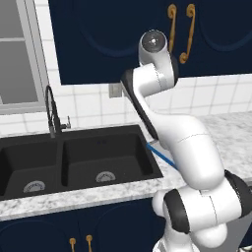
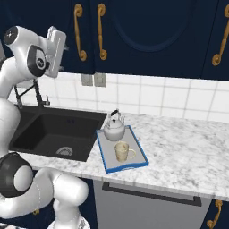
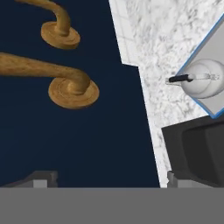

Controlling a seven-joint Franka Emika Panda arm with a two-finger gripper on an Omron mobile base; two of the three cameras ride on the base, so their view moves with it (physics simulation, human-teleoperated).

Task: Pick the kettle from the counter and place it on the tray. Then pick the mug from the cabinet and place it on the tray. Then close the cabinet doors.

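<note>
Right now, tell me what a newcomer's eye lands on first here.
The big white jointed arm rising beside the black double sink. Next, the flat grey blue-rimmed tray on the speckled marble counter, carrying the squat silvery kettle and the cream mug. Above, closed navy cabinet doors with curved brass handles.

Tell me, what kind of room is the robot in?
It looks like a kitchen. There is a black double sink with a tap, a speckled marble counter, and a kettle and mug on a tray under dark navy cabinet doors.
</note>
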